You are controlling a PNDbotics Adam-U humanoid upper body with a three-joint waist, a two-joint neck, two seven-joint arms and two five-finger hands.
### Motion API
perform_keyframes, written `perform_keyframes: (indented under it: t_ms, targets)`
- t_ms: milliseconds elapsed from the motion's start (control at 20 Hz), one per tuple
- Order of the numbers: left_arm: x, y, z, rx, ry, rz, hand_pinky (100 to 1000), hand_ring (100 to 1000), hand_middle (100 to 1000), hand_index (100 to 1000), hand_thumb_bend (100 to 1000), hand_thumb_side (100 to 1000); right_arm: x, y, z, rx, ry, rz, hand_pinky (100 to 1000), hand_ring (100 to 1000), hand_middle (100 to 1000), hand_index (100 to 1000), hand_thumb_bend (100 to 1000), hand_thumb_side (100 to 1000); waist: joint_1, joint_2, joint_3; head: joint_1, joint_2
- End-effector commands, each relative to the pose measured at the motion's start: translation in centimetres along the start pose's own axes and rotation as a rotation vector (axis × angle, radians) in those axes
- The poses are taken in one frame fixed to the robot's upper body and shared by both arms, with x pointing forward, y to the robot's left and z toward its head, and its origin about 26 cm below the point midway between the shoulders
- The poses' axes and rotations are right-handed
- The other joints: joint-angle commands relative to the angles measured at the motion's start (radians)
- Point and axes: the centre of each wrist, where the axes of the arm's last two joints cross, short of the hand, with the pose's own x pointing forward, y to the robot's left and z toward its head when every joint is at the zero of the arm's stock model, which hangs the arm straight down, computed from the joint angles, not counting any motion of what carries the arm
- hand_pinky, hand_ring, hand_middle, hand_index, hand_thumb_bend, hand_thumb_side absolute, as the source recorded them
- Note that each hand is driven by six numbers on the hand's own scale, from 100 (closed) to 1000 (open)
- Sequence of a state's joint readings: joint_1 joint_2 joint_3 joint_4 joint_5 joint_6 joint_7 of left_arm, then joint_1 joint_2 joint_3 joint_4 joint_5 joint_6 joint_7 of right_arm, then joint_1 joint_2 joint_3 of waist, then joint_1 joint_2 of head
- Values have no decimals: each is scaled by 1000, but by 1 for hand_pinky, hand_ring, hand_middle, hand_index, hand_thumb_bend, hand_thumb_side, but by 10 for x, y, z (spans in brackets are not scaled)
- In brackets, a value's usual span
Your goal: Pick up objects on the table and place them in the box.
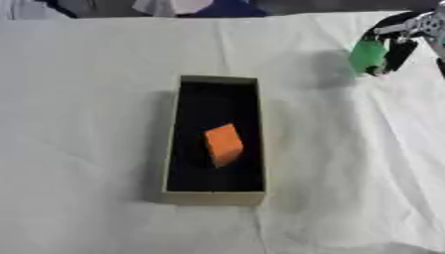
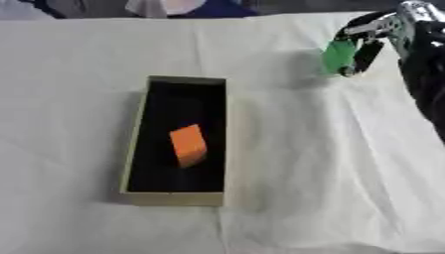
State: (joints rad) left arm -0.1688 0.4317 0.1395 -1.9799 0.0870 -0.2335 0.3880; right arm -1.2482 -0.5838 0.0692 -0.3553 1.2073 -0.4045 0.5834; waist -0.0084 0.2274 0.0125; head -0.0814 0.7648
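One small green block [image 1: 367,56] was held at the upper right of the frame, the black fingers [image 1: 396,53] of the robot's right hand [image 1: 391,42] curled round it above the white cloth-covered bench [image 1: 87,124], well apart from the long tan cardboard box with a dark lining [image 1: 258,124] at the centre, where an orange rectangular block [image 1: 224,144] already lay tilted. The green block looked light and stiff, judging by its size, and best pinched across its flat opposite faces, as the fingers seemed to do. No brand, label or writing could be read anywhere, and the left hand was out of view.
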Motion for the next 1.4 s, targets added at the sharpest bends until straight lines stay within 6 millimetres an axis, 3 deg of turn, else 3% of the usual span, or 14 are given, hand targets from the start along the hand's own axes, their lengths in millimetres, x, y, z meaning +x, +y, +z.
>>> perform_keyframes:
  t_ms: [50, 400, 700, 1400]
  targets:
    - [8, 1, -8, -12, -41, -3, 737, 806, 767, 892, 320, 976, -9, -22, 19, -106, 27, 30, 631, 670, 589, 749, 227, 100, -1, -20, -1, 0, 5]
    - [8, 2, -9, -12, -44, -8, 737, 806, 767, 892, 321, 974, -8, -35, 35, -180, -30, 107, 629, 665, 587, 745, 218, 103, -6, -24, -6, 7, 5]
    - [8, 4, -9, -15, -46, -15, 738, 806, 767, 892, 323, 971, 1, -45, 44, -189, -122, 191, 623, 649, 576, 735, 207, 156, -12, -31, -12, 19, 5]
    - [9, 4, -9, -24, -50, -19, 738, 806, 768, 892, 325, 968, 69, -73, 42, -229, -425, 409, 607, 625, 566, 725, 158, 268, -27, -38, -11, 23, 5]
